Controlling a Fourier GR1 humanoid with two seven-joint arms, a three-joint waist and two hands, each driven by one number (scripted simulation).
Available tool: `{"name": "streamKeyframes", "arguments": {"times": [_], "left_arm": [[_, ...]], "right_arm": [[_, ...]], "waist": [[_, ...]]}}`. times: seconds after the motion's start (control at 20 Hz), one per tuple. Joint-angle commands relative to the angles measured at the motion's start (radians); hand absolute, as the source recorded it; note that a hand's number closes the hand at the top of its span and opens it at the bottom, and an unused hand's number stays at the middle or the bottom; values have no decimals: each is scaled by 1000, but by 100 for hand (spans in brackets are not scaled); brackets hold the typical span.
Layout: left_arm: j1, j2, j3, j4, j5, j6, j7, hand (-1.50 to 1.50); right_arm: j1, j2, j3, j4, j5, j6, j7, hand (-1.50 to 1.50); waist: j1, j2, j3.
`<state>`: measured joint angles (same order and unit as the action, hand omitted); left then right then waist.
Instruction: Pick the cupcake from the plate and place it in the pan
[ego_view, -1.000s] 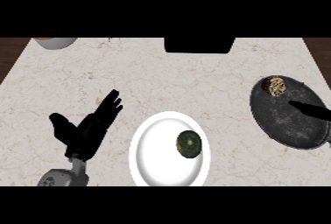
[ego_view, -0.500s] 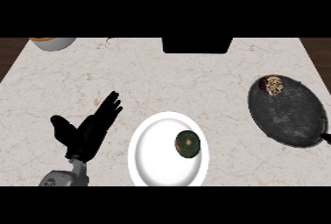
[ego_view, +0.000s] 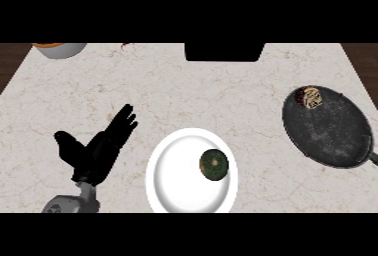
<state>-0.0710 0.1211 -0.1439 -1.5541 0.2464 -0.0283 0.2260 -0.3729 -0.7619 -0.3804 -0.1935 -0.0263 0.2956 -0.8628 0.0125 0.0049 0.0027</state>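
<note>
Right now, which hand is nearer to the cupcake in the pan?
Left, by default. The left hand rests open at the counter's left, far across from the cupcake in the pan. The right hand is out of view.

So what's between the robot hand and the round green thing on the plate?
In the head view, only bare counter and the white plate's own surface lie between the left robot hand and the green thing. Nothing else sits there.
</note>
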Motion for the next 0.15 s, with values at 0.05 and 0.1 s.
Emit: {"name": "streamKeyframes", "arguments": {"times": [0.05, 0.1], "left_arm": [[30, -7, -13, -50, -39, 18, 21, 0], [20, -18, -10, 3, -24, -10, -11, 0]], "right_arm": [[61, -21, 14, -30, 0, 92, -60, -150], [64, -5, 4, -10, -2, 68, -94, -150]], "waist": [[-7, -4, -1], [-5, -2, -1]]}}
